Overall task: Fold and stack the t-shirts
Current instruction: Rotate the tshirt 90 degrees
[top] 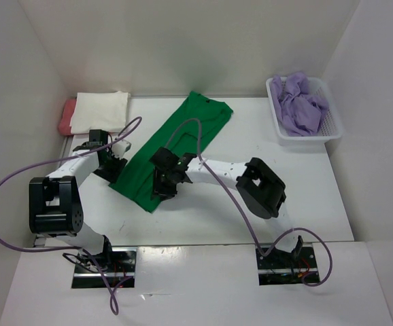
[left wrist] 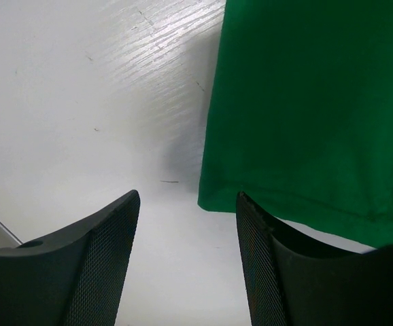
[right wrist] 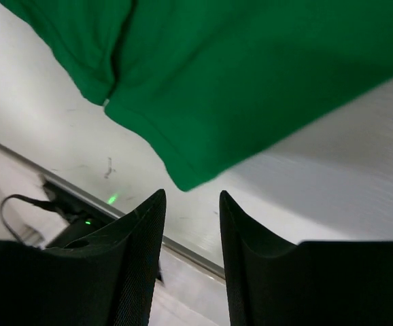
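Centre shirt (top: 190, 132) lies diag. on the counter (top: 285, 197): far end toward back-centre, near end toward front-left. Back-left corner: two shirts stacked, top stacked shirt (top: 101, 111) on lower stacked shirt (top: 66, 117), which sticks out on the left side. Back-right corner: basket (top: 332, 125) w/ basket shirt (top: 300, 102) in it, well apart from the rest. Left gripper (top: 111, 163) sits at centre shirt's left edge, near its front end. Right gripper (top: 164, 185) is over that front end, to the right of the left one. Wrist views: a shirt corner lies just beyond each gripper's tips, not btwn them.

No text, label, brand, number or sign can be read in any view
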